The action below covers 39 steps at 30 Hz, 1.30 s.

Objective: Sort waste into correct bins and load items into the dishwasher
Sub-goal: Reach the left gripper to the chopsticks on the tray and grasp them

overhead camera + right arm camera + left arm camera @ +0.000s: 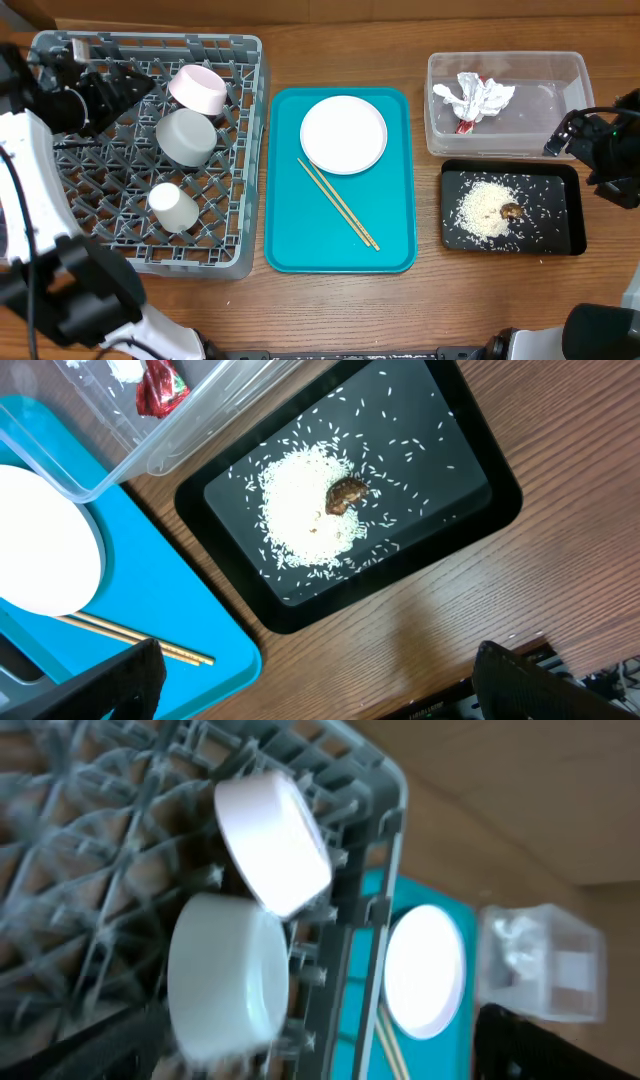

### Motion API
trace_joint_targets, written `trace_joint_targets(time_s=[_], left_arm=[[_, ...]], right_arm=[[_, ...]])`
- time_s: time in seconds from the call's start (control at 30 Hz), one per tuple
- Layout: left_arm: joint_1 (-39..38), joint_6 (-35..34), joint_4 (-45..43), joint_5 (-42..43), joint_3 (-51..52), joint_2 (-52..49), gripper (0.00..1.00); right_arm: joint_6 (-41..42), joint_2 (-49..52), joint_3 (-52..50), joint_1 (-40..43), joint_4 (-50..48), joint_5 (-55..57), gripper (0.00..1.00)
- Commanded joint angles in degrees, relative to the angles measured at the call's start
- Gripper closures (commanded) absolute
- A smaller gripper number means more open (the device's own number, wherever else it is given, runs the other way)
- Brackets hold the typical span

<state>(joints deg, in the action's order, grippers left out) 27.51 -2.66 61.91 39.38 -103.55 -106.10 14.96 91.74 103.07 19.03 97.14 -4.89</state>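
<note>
The wooden desk [330,310] carries the grey dish rack [100,215] at my left, with the pink bowl [198,88], grey bowl [186,136] and white cup [173,206] inside it. The plate [343,134] and chopsticks [338,204] lie on the teal tray [390,230]. The napkin [480,97] and sauce packet [466,125] sit in the clear tub [560,75]. The rice [483,208] and brown scrap [511,211] lie in the black tray [570,215]. My left jaws hang spread and empty over the rack; my right jaws are parted and empty beside the tub.
</note>
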Motion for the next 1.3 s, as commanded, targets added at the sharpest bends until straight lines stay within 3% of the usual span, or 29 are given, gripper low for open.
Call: trace_joint_targets(time_s=[0.0, 0.33, 0.6, 0.73, 0.93, 1.27], left_arm=[[-5.3, -7.8, 4.8, -18.7, -0.4, 5.0, 0.0], [-24.5, -20.4, 21.5, -30.6, -0.4, 8.5, 0.0], [-44.8, -35.1, 19.8, -36.5, 0.6, 7.1, 0.0], [-53.4, -37.5, 16.5, -38.0, 1.4, 4.9, 0.0], [-59.1, -41.5, 15.4, -38.3, 1.5, -1.7, 0.0], [-60.5, -42.8, 15.1, -38.1, 1.5, -12.7, 0.0]], right_arm=[[0.0, -1.0, 1.2, 0.0, -0.1, 0.3, 0.0], [0.0, -1.0, 1.2, 0.0, -0.1, 0.3, 0.0], [0.0, -1.0, 1.2, 0.0, -0.1, 0.3, 0.0], [0.0, -1.0, 1.2, 0.0, -0.1, 0.3, 0.0], [0.0, -1.0, 1.2, 0.0, -0.1, 0.3, 0.0], [0.0, -1.0, 1.2, 0.0, -0.1, 0.3, 0.0]])
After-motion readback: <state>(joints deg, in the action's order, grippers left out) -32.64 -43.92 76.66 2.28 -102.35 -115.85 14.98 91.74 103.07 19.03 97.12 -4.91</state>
